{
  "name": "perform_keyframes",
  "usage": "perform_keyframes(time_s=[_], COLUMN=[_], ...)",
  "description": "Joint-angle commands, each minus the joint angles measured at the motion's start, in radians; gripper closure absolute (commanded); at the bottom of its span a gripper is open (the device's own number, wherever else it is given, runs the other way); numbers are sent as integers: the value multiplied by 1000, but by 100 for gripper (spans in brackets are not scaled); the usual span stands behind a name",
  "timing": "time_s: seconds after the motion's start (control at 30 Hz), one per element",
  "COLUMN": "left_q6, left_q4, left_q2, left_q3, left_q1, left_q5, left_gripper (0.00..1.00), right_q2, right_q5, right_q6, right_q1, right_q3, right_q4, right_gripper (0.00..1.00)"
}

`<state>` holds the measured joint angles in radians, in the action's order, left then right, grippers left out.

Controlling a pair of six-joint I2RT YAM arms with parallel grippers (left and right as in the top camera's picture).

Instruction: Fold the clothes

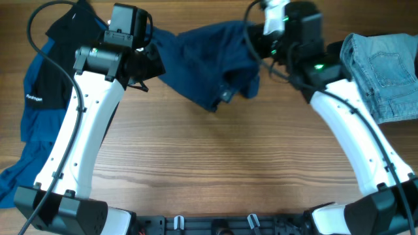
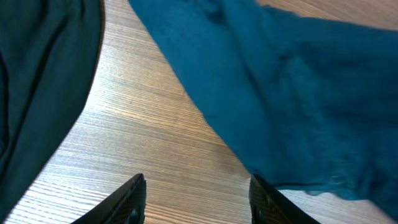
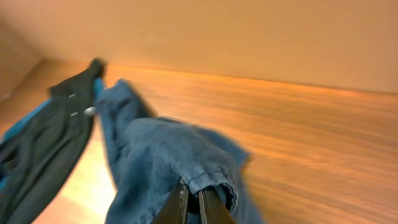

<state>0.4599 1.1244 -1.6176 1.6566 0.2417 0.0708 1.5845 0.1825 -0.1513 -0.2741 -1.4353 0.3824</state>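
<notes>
On a wood-grain counter (image 1: 215, 163), dark blue shorts (image 1: 202, 59) are bunched at the far middle, between two robot arms. The right claw (image 3: 193, 204) is clenched on a fold of their hem; the left claw (image 2: 199, 202) hangs released, fingers apart, just beside them. A black-and-blue jacket (image 1: 39, 85) lies at left, jeans (image 1: 382, 72) at right.

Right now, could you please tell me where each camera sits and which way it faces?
Overhead: above the table, facing straight down on both white arms, the navy shorts, the black-and-blue jacket and the jeans.
Left wrist: on the left arm, facing down past the open left gripper at wood and shorts.
Right wrist: high, facing across the table; the right gripper is shut on the shorts' edge.
Shared: both wrist views show the shorts and the jacket.
</notes>
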Motion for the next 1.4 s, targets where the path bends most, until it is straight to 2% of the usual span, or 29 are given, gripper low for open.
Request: perform_keyframes(time_s=[0.0, 0.13, 0.33, 0.47, 0.53, 0.6, 0.63, 0.83, 0.9, 1.0, 1.13, 1.37], left_q6=[-38, -54, -61, -61, -60, -60, -61, -68, -90, -90, -90, -90], left_q4=[-5, -14, -13, -7, -9, -11, -10, -10, -11, -18, -21, -21], left_q2=[1, 1, -5, -18, -26, -34, -40, -42, -42, -43, -49, -49], left_q3=[-8, -8, -8, -9, -14, -17, -18, -18, -18, -18, -18, -18], left_q1=[-3, -3, -3, -3, 0, 5, 9, 9, 9, 9, 8, 8], left_q5=[13, 13, 10, 9, 9, 9, 10, 10, 12, 26, 26, 32], left_gripper=[47, 48, 49, 50, 51, 51, 51, 49, 47, 46, 43, 41], right_q2=[56, 171, 375, 422, 420, 420, 417, 414, 415, 415, 415, 415], right_q5=[17, 60, 74, 143, 232, 296, 340, 387, 388, 359, 307, 296], right_q6=[53, 99, 64, 14, 9, 13, 21, 48, 66, 76, 46, -20], right_q1=[75, 112, 151, 217, 253, 275, 285, 270, 238, 166, 69, 47], right_q3=[-6, -6, -13, -101, -164, -240, -288, -320, -285, -197, -39, 77], right_q4=[-75, -223, -515, -531, -502, -396, -269, 267, 388, 417, 366, 284], right_gripper=[96, 96, 96, 91, 71, 11, 0, 0, 0, 4, 11, 16])
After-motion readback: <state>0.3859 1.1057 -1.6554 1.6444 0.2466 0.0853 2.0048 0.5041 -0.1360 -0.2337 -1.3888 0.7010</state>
